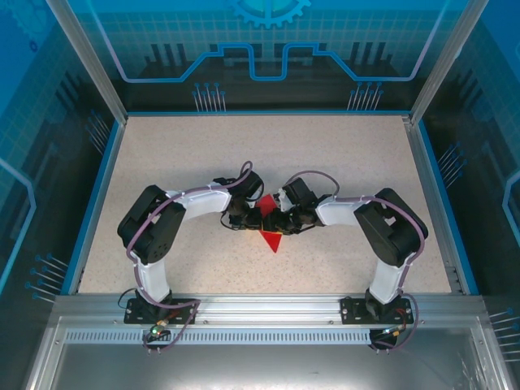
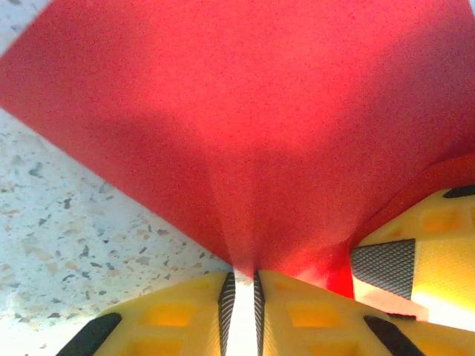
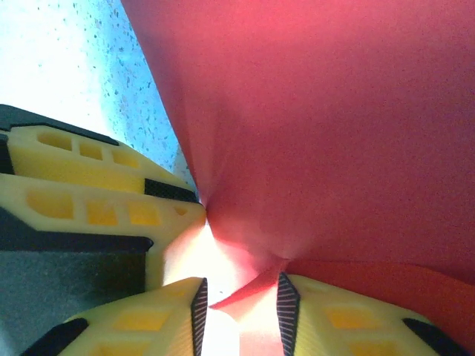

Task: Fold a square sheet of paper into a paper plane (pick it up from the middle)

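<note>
Now, from above, both arms are reaching inward and meeting over the square sheet of paper (image 1: 271, 240), which is lying on the table (image 1: 162, 162) between its middle and its near edge. Left wrist next: the left gripper (image 2: 241, 285) is still partly open at the red sheet's edge, puckers fanning out from the gap, probably about to anchor it for a fold. Right wrist: the right gripper (image 3: 243, 300) is standing partly open, a paper flap lying loose in the gap, clamping nothing. No readable writing is showing anywhere.
</note>
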Tool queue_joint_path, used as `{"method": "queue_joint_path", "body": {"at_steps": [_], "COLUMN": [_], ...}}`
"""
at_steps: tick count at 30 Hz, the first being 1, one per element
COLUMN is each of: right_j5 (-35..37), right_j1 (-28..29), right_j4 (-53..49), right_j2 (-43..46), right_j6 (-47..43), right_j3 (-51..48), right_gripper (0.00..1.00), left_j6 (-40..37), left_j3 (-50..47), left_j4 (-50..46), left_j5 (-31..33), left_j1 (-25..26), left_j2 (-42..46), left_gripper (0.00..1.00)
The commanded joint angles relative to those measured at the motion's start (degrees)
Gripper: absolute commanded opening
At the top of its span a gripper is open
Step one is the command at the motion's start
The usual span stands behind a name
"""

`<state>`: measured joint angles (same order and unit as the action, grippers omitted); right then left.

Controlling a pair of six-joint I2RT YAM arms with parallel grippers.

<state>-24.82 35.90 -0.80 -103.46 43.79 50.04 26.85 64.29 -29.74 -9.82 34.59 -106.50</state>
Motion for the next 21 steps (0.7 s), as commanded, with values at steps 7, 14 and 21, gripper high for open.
{"method": "queue_joint_path", "body": {"at_steps": [7,14,21], "right_j5": [3.5,2.3,2.8], "right_j1": [0.4,0.2,0.1], "right_j4": [-0.8,1.3,0.8], "right_j2": [-1.4,-1.5,-1.4], "right_j6": [-0.4,0.9,0.8], "right_j3": [-2.5,-3.5,-3.7], "right_gripper": [0.4,0.36,0.18], "left_j6": [1.9,4.4,5.8], "left_j3": [-4.2,-5.6,-6.9], "left_j4": [2.7,4.7,6.2], "left_j5": [-1.9,-4.6,-6.3], "left_j1": [-1.5,-1.7,-1.7], "left_j2": [5.4,9.3,10.6], "left_gripper": [0.2,0.21,0.2]}}
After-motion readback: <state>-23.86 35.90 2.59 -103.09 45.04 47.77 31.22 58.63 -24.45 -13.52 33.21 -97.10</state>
